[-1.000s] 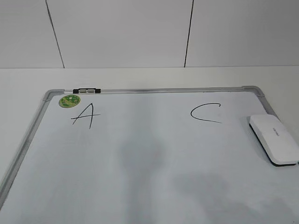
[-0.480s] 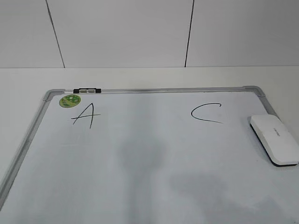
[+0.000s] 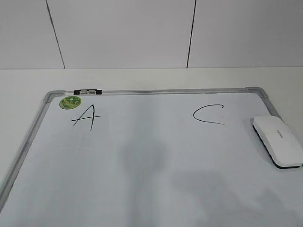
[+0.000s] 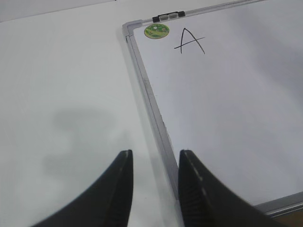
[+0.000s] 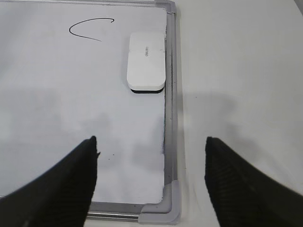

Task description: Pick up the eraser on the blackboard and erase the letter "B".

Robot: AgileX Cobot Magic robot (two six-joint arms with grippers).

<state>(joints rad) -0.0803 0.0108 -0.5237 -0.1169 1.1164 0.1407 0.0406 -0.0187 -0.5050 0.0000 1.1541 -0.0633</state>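
1. The blackboard (image 3: 142,156), a white board in a grey metal frame, is lying flat on the white desk (image 3: 151,78); it is serving as the landmark for everything below.
2. The eraser (image 3: 278,141), a white rounded block with a dark base, is resting on the blackboard's surface against its right frame rail, towards the far right corner; in the right wrist view the eraser (image 5: 146,60) is sitting with its long side touching that rail, just right of the letter "C" (image 5: 91,28).
3. The letter "A" (image 3: 86,117) is standing near the blackboard's far left corner, just below a round green sticker (image 3: 70,101); a small black clip (image 3: 88,91) is sitting on the far frame rail above them.
4. Between the "A" and the "C" (image 3: 208,115) the blackboard is showing plain white surface with soft grey shadows; no letter "B" is appearing there, though a faint trace might be escaping these views.
5. The left pincer (image 4: 154,182) is hanging over the blackboard's near left frame rail, jaws partly apart and gripping nothing.
6. The right pincer (image 5: 150,177) is hanging above the blackboard's near right corner, jaws spread wide and empty, well apart from the eraser.
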